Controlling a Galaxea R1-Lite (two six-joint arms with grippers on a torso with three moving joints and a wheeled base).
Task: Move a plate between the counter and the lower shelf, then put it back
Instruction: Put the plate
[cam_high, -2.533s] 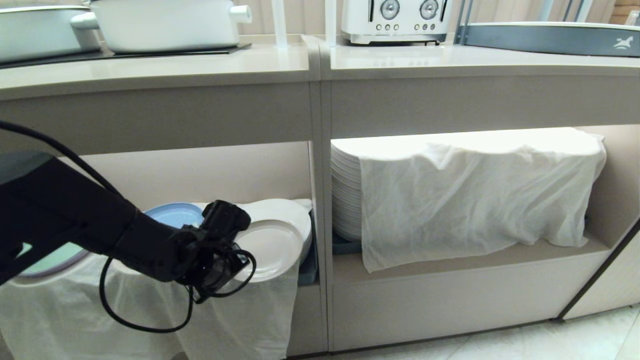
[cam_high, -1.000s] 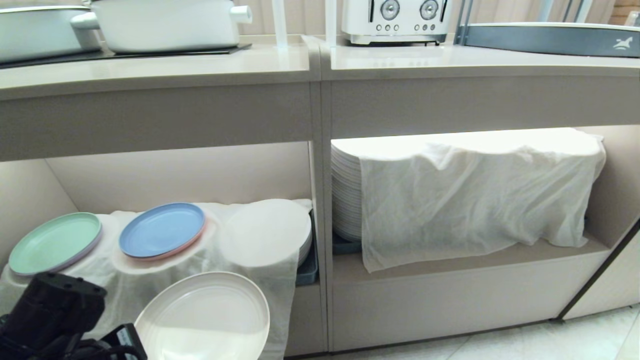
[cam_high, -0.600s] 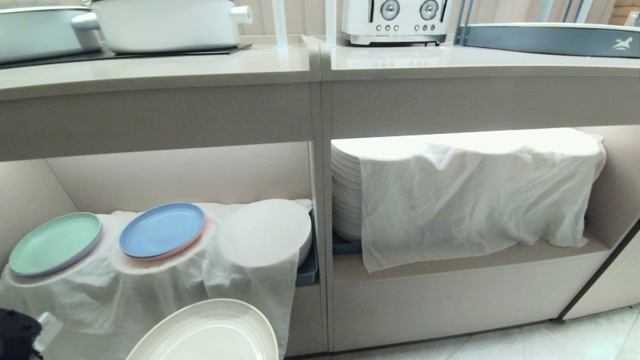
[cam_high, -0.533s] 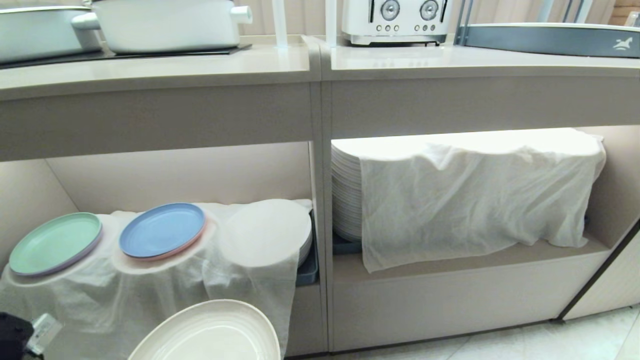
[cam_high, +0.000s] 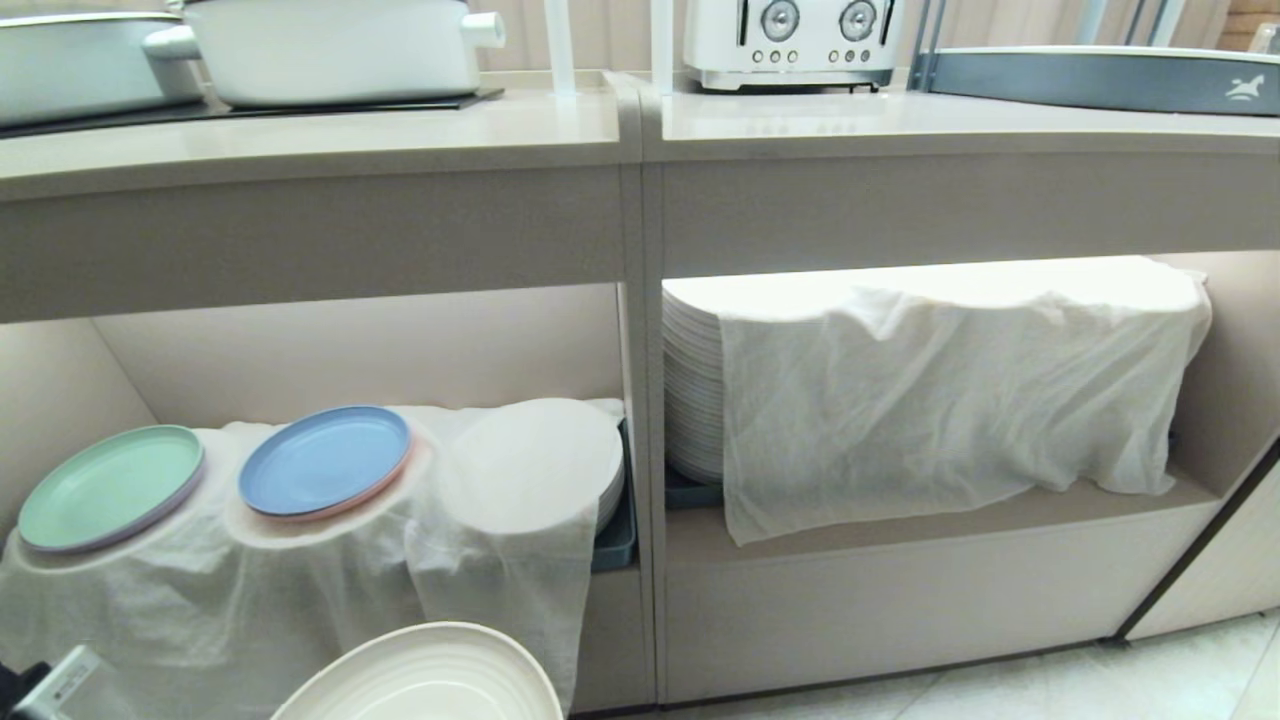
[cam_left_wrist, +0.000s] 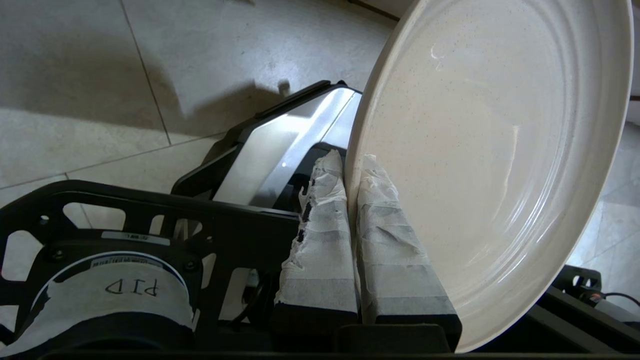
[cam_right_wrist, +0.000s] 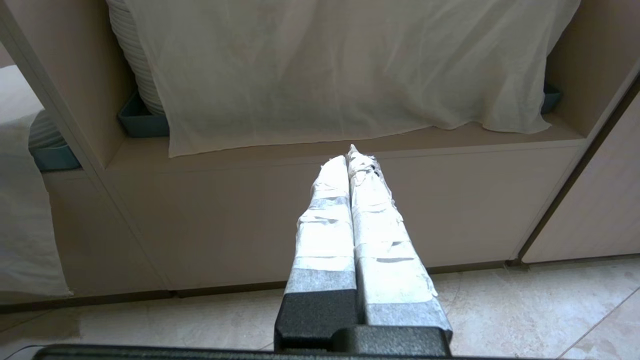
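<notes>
**Plate out of the shelf, heading for the desk**

The left gripper (cam_left_wrist: 350, 165) is pinching the plate (cam_left_wrist: 492, 150) by its rim, jaws nearly closed, low before the lower shelf (cam_high: 330, 350). Next: raising it level onto the desk (cam_high: 330, 135). The right gripper (cam_right_wrist: 352, 155) is idling, jaws together.

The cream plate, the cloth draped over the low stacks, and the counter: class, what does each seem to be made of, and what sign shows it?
The cream plate: likely ceramic or melamine, with fine dark speckles, concentric ridges and a soft sheen.
The cloth: thin woven fabric, wrinkled and slightly see-through, so the stacks' outlines show.
The counter: smooth beige solid surface or laminate, perhaps; faint reflections, no grain.
</notes>
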